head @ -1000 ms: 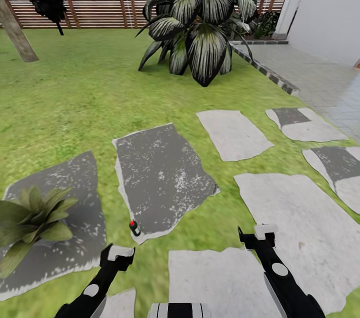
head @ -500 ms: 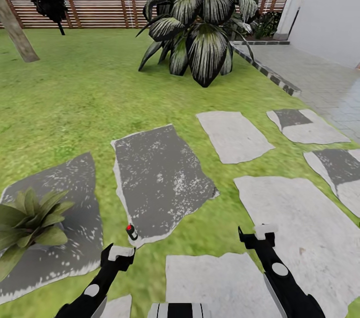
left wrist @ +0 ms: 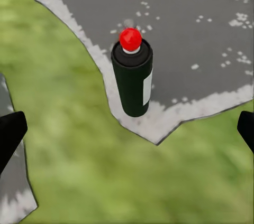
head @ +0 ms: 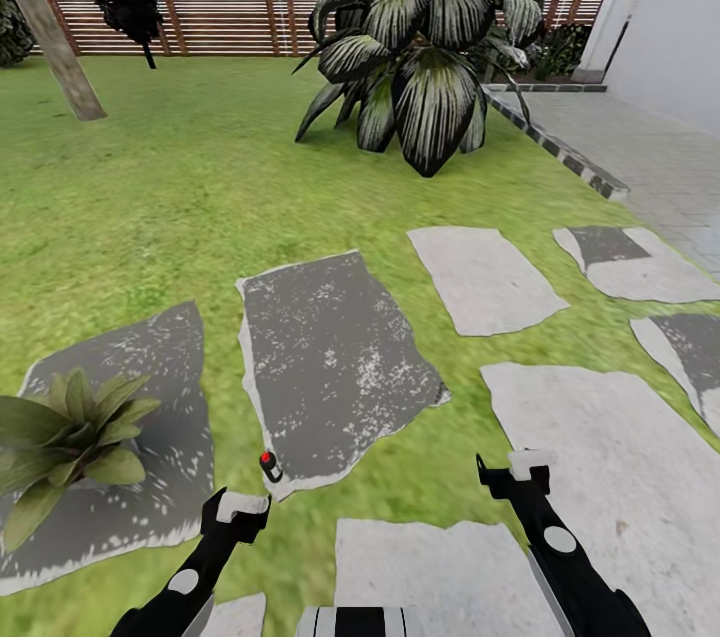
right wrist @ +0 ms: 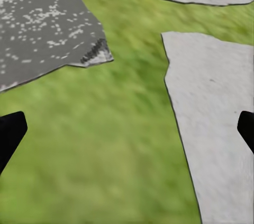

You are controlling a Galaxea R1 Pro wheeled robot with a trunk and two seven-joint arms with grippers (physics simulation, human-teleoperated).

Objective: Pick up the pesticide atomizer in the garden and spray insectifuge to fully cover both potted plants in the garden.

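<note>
On slab corner: pesticide atomizer point(left wrist: 132, 78) upright | left pincer point(left wrist: 127, 134) released | right pincer point(right wrist: 127, 134) released

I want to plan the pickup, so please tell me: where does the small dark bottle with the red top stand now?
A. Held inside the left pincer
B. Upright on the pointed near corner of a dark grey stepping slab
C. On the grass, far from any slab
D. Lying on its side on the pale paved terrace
B: the small dark bottle with the red top stands upright on the dark grey stepping slab, close to its pointed corner beside the grass, untouched.
</note>
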